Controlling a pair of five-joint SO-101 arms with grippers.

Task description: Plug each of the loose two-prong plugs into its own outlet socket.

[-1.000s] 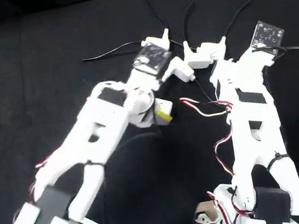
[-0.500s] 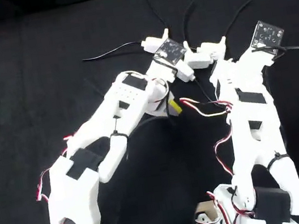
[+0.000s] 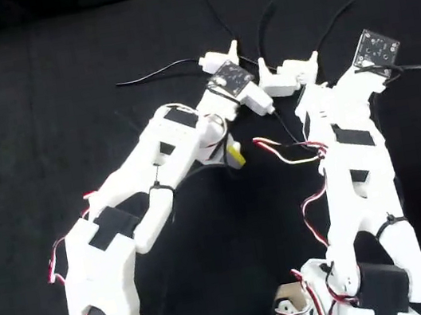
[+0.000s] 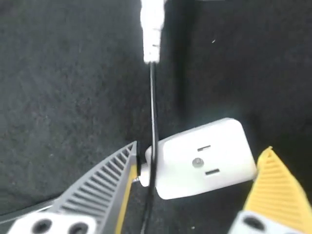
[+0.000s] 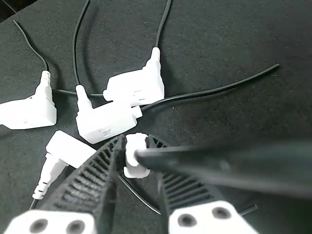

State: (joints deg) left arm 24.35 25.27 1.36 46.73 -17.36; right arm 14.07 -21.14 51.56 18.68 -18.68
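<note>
In last second left gripper (image 4: 197,151) swung in to cluster – now straddles outlet (image 4: 217,146) on cloth, jaws apart (black cord (image 4: 152,112) crosses it). Right gripper (image 5: 135,144) unmoved, clamped on plug (image 5: 134,165) – mating probably next.

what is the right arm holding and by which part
A small white plug, pinched by its body in the right pincer, with its black cord running out to one side.
</note>
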